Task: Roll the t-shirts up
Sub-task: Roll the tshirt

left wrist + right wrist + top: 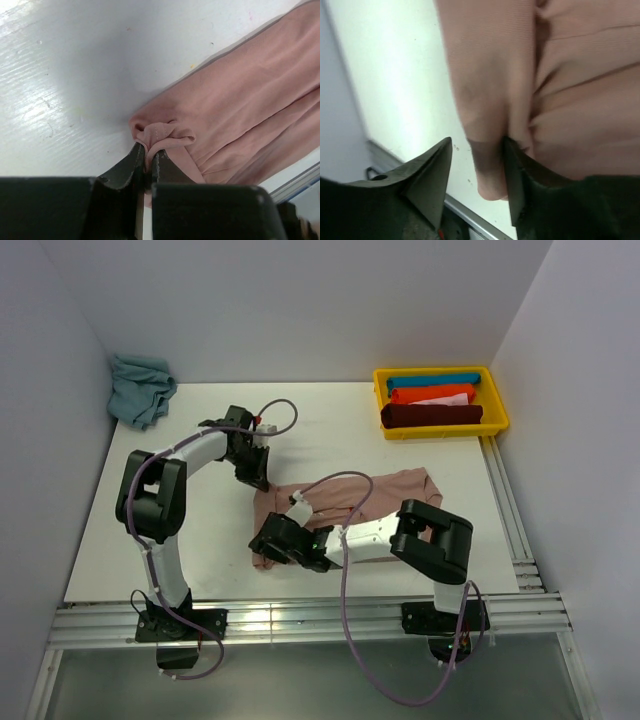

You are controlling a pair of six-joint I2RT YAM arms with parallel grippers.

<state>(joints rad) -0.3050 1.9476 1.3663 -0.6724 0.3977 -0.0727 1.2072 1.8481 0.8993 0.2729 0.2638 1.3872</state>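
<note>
A dusty pink t-shirt [395, 488] lies flattened and partly folded on the white table, running from the middle toward the right. My left gripper [258, 480] is at its far left corner and, in the left wrist view, is shut [149, 150] on a bunched hem fold of the pink t-shirt [240, 100]. My right gripper [264, 540] is at the shirt's near left edge. In the right wrist view it is open [477, 152], with a rounded fold of the pink t-shirt [490, 100] hanging between the fingers and touching one finger [512, 165].
A yellow bin [500, 412] at the back right holds rolled teal, orange, white and dark red shirts. A crumpled teal t-shirt [140, 388] lies at the back left corner. Metal rails [300, 622] run along the near table edge. White walls enclose three sides.
</note>
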